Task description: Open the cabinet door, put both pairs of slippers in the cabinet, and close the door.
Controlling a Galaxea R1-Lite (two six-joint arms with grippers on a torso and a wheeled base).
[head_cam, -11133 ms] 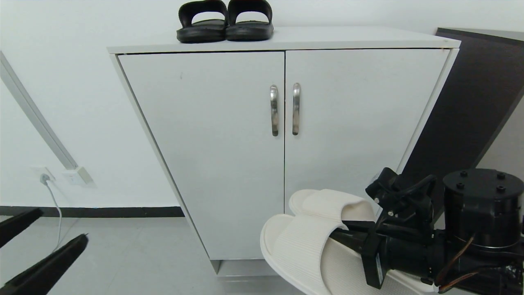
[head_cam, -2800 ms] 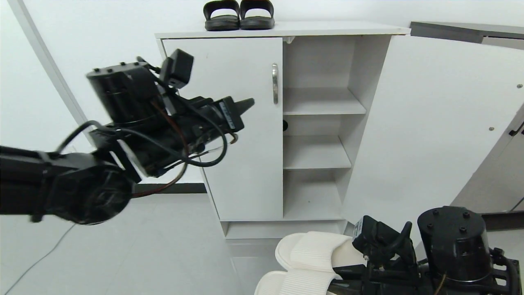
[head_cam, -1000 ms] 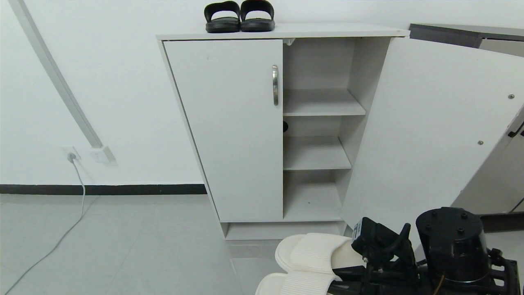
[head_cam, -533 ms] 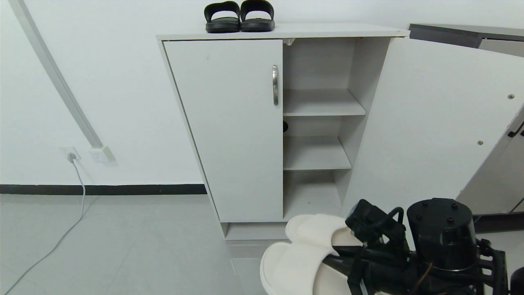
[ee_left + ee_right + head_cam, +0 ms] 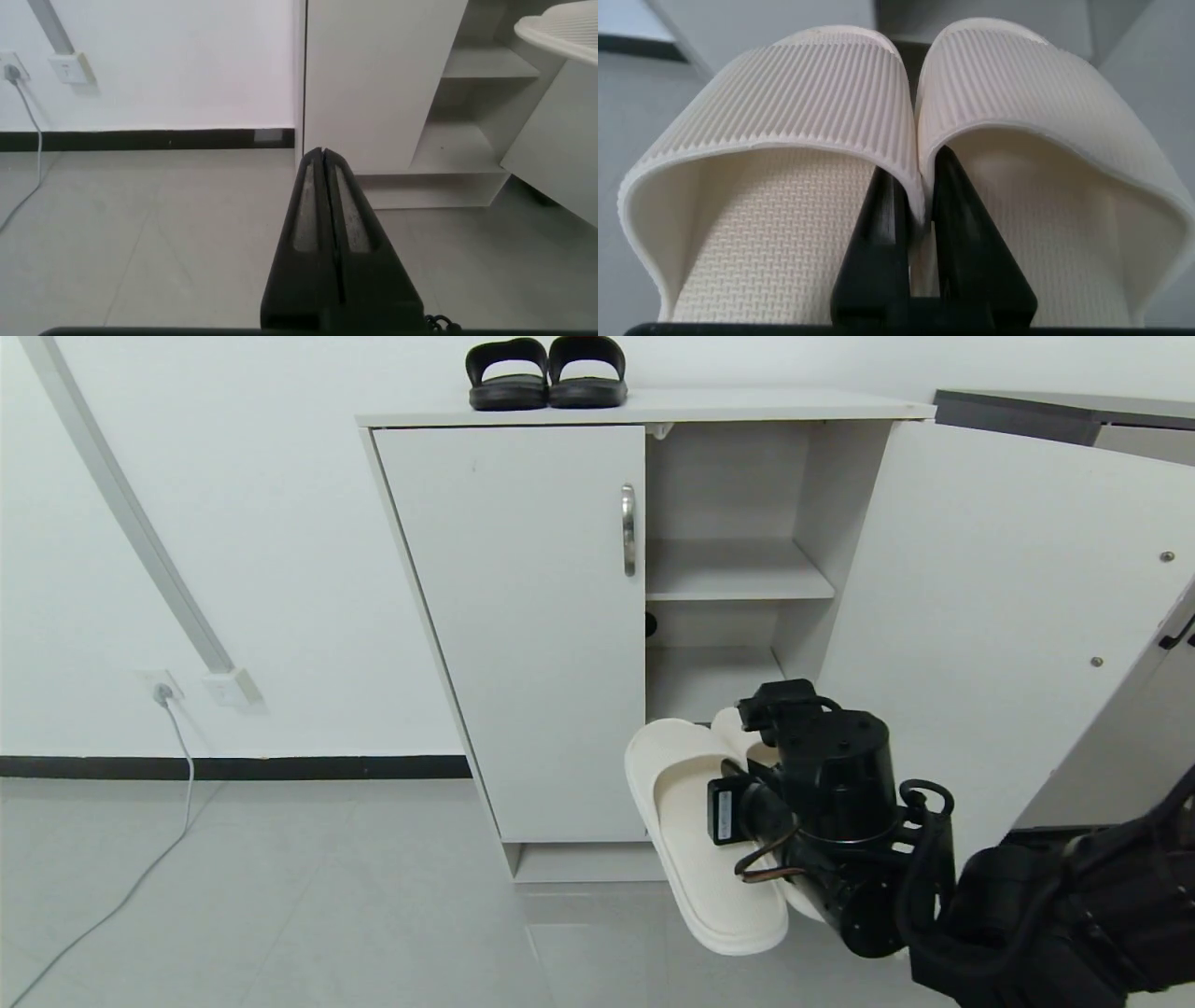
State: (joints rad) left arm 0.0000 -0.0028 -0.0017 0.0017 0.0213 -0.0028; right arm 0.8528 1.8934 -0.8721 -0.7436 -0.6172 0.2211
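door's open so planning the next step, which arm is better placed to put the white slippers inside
Right. The right gripper is shut on the white slippers, just in front of the cabinet's open side. The left gripper is shut and empty, low over the floor.

1. White slippers [image 5: 822, 103], held in the right gripper [image 5: 915, 201]: matt and foam-like, with ribbed straps and pebbled insoles.
2. Right gripper and left gripper [image 5: 324, 163]: matt black plastic fingers.
3. Cabinet [image 5: 523, 616], ahead of the right gripper: smooth matt white board. Its handle [image 5: 628, 529] is polished metal.
4. Black slippers [image 5: 546, 373], high above the right gripper: rubbery, with a faint sheen.
5. Floor [image 5: 308, 915], below both grippers: glossy grey tile.
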